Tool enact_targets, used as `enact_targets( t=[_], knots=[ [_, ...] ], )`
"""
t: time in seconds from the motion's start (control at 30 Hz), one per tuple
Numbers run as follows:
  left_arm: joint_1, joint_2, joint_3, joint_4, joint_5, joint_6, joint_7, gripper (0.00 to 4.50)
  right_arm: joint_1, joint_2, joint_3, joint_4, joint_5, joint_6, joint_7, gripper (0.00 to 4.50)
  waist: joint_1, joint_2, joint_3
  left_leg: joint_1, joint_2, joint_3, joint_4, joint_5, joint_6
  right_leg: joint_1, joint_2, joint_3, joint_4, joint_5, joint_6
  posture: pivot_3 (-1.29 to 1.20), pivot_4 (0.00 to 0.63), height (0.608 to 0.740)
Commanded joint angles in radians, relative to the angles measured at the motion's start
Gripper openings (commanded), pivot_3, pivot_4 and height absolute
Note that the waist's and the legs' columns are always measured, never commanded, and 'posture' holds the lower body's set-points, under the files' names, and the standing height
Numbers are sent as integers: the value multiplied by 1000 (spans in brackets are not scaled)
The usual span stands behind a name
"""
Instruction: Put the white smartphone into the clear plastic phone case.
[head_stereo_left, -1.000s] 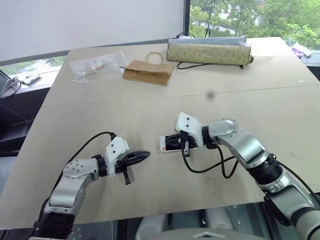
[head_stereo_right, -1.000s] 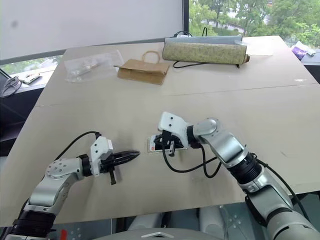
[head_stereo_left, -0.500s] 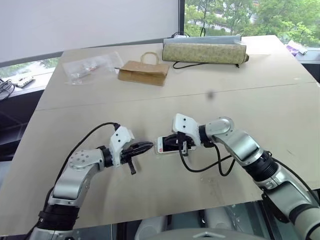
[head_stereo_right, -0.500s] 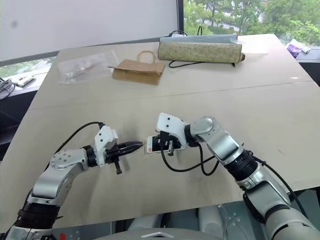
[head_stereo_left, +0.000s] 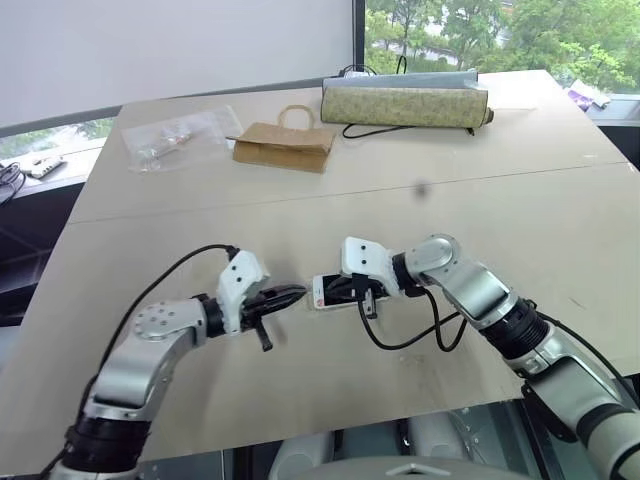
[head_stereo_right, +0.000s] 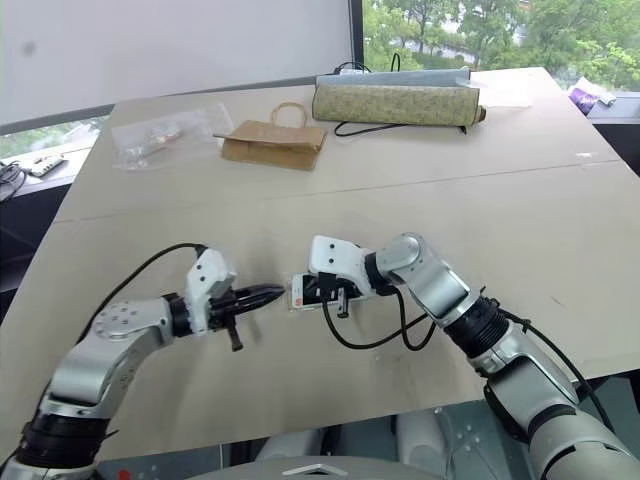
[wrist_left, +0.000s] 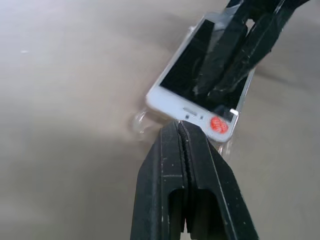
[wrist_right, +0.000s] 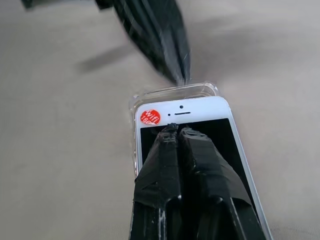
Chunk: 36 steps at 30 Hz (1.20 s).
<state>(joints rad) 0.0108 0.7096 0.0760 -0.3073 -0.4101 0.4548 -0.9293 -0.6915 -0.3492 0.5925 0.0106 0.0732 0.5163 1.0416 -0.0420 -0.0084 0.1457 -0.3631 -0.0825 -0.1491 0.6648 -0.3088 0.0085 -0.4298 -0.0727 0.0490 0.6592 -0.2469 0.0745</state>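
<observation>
The white smartphone (wrist_right: 182, 111) lies screen up in the clear plastic phone case (wrist_right: 172, 92) on the table's near middle. The case's rim shows just past the phone's end, which bears a red round sticker. My right gripper (wrist_right: 175, 128) is shut, its tips resting on the black screen near that end; in the left eye view it (head_stereo_left: 343, 289) comes in from the right. My left gripper (head_stereo_left: 297, 293) is shut too and points at the phone from the left. In the left wrist view its tip (wrist_left: 179, 125) meets the phone's sticker end at the case rim.
At the table's far side lie a crinkly clear bag (head_stereo_left: 180, 138) with small items, a brown paper bag (head_stereo_left: 283, 146) and a long patterned roll (head_stereo_left: 405, 103) with a black cable. The table's front edge (head_stereo_left: 330, 430) runs close below both arms.
My left gripper has risen and moved right, closing the gap to the phone's end. The right gripper has stayed on the screen. The camera has shifted a little.
</observation>
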Motion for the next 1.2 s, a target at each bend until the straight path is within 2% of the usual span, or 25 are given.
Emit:
enact_targets(
  t=[0.03, 0.13, 0.4, 0.77, 0.87, 1.0, 1.2],
  knots=[
    [18, 14, 37, -43, -29, 16, 6, 0, 6, -3, 35, 36, -37, -1, 13, 46, 2, 0, 0, 0, 0, 0, 0, 0, 0, 0, 0, 0, 0, 0, 0, 0, 150, 740],
    [24, 17, 32, -35, -15, 11, 11, 0, 8, -3, 34, 43, -44, -9, 20, 46, 1, 0, 0, 1, 0, 0, 0, 0, 0, 0, 0, 0, 0, 0, 0, 0, 150, 740],
    [-5, -19, -75, -11, 63, 19, 68, 0, 12, -6, 54, 51, -66, -10, 48, 46, 2, -1, -1, 1, 0, 0, 0, 0, 0, 1, 0, 0, 0, 0, 0, 0, 150, 740],
    [-16, -49, -99, 12, 79, 12, 85, 0, 8, -3, 115, 156, -139, -37, 87, 46, 5, 3, -13, 2, 0, 0, 0, 0, 0, 1, 0, 0, 0, 0, 0, 0, 150, 740],
    [-15, -52, -100, 9, 80, 12, 86, 0, 1, 10, 131, 210, -168, -56, 82, 46, 5, 3, -14, 5, 0, 0, 0, 0, 0, 5, 0, 0, 0, 0, 0, 0, 150, 740],
    [-8, -53, -100, 7, 82, 11, 85, 0, -9, 27, 144, 273, -192, -69, 102, 46, 4, 4, -17, 21, 0, 1, -5, -3, 5, 19, 2, 0, -2, 0, 0, 0, 150, 740],
    [-15, -60, -99, 18, 87, 9, 84, 0, -24, 30, 159, 331, -216, -94, 124, 46, 4, 11, -28, 23, 0, 0, -6, -3, 5, 20, 2, 0, -1, 0, 0, 0, 150, 740]
  ],
)
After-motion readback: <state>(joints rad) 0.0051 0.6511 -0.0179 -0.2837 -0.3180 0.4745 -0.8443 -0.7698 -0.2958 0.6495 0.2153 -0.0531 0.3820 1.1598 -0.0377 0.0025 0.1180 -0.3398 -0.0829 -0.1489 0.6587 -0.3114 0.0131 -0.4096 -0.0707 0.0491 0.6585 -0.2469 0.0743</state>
